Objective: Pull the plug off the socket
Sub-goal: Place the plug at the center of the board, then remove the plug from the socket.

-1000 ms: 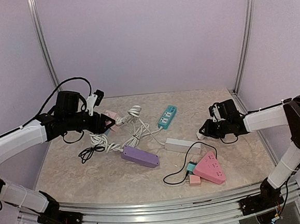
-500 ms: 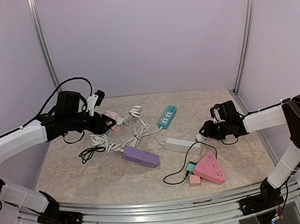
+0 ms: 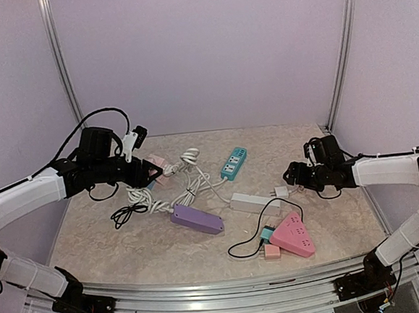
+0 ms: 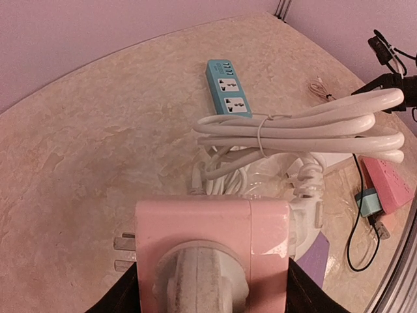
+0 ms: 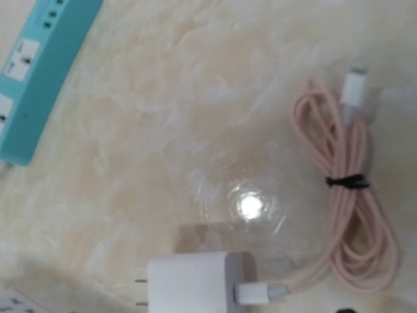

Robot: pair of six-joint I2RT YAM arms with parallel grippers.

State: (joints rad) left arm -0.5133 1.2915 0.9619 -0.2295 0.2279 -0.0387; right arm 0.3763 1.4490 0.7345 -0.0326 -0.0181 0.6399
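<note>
On the table (image 3: 129, 239), the plug (image 3: 281, 191) seemingly points prongs left.

No word, brand, number or sign can be read in any view. The teal power strip (image 4: 227, 88), far on the table, shows only socket holes and small ports. The pink block (image 4: 215, 222) on the left and the white charger (image 5: 189, 283) on the right show plain, unmarked faces.

Your right gripper (image 3: 290, 172) has let go of the white plug (image 3: 280, 192). The plug now lies free on the table (image 3: 129, 242) beside the white socket strip (image 3: 251, 202), and the gripper has drawn back rightward.
</note>
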